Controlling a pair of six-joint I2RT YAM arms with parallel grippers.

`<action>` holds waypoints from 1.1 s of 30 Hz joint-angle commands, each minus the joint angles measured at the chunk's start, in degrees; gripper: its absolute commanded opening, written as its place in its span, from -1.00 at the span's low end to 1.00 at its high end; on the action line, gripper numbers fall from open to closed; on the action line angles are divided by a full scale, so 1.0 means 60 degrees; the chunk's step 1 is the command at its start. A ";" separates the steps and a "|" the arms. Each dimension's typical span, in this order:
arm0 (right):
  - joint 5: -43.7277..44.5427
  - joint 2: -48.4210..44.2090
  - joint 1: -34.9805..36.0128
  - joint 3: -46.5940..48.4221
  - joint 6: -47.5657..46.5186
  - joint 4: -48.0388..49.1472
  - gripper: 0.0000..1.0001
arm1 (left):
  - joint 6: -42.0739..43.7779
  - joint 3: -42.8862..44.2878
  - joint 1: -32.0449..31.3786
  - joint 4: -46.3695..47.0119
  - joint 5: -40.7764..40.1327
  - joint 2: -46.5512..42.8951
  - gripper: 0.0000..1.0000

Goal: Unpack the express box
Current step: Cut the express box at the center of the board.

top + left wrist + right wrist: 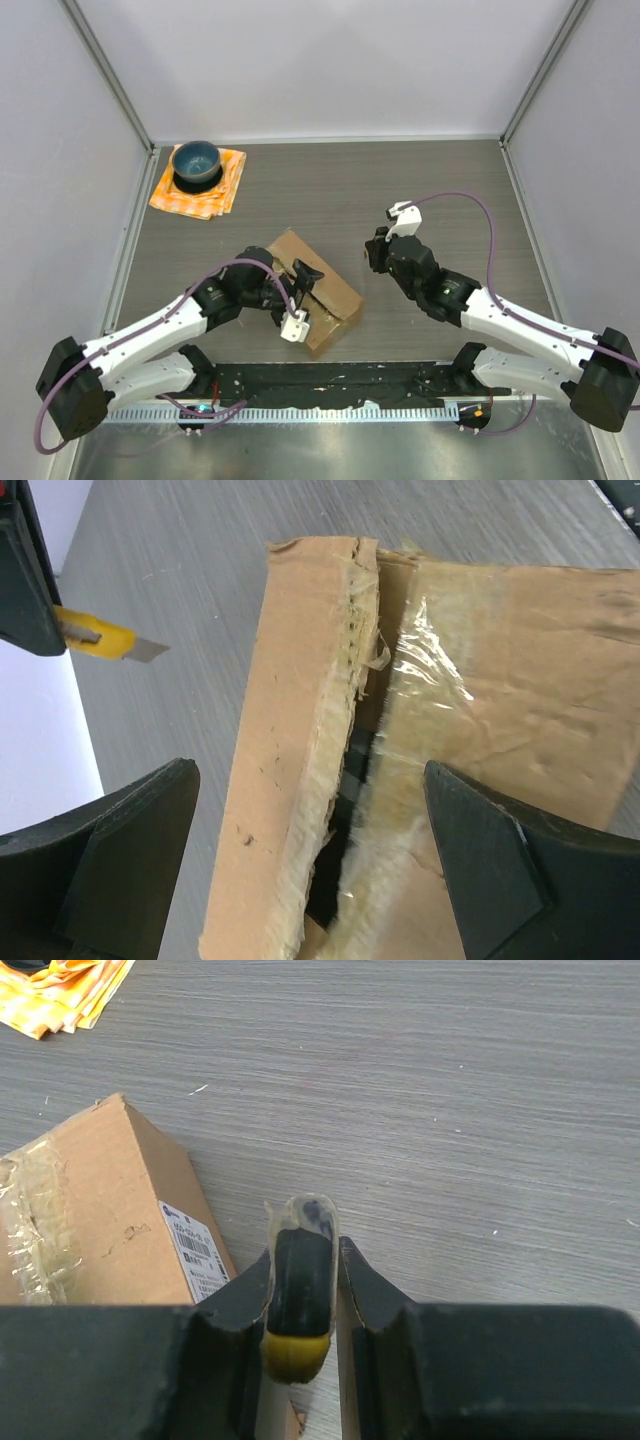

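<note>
- Well, my overhead feed puts the express box [340, 292] on the counter [430, 190], left of centre and toward the near edge. Its long axis runs diagonally from far-left to near-right.
- The counter is dark grey with a wood grain. Pale walls [320, 60] and metal posts [110, 70] close it in on three sides.
- The box is brown cardboard under clear shiny tape. From the left wrist I see the top seam [360, 730] split, with ragged edges and a dark gap between the flaps. A white barcode label [190, 1245] sits on one end face.
- My left end effector [308, 278] hovers over that seam, jaws spread wide, gripping nothing.
- My right end effector [380, 250], over bare counter just right of the box, is clamped on a utility knife [105, 638], yellow-bodied with the blade out.
- An orange cloth [215, 195] carrying a blue bowl [196, 162] lies in the far-left corner.
</note>
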 commanded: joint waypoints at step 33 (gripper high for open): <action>-0.2324 -0.1667 -0.1258 -0.0513 0.0478 0.1219 -0.99 | 0.2331 0.0815 0.0152 0.0422 -0.3490 0.3055 0.95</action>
